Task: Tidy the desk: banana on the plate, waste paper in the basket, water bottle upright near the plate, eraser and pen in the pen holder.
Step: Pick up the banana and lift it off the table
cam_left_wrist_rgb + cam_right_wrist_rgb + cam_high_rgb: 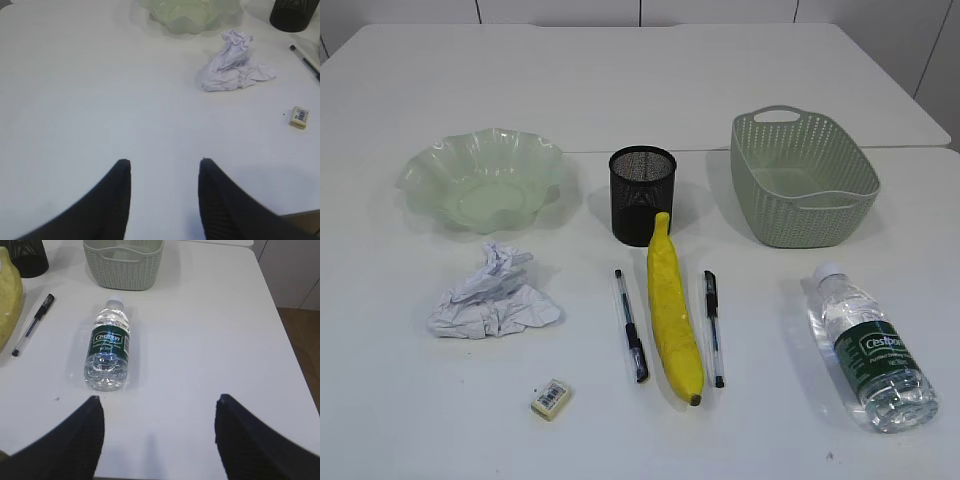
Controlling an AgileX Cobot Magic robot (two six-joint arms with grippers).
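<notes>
A yellow banana (673, 310) lies mid-table between two pens (631, 325) (713, 326). Crumpled waste paper (493, 295) (234, 70) lies left of them, in front of the pale green wavy plate (420, 175) (150, 7). A small eraser (550, 398) (299, 117) lies near the front. The black mesh pen holder (642, 193) stands behind the banana. The green basket (845, 215) (122, 275) is at the right. The water bottle (868, 350) (108, 350) lies on its side. My left gripper (165, 165) and right gripper (160, 402) are open and empty above bare table; neither shows in the exterior view.
The white table's right edge (287, 340) runs close to the right gripper, with floor beyond. A seam between two tabletops (920, 147) runs behind the plate and basket.
</notes>
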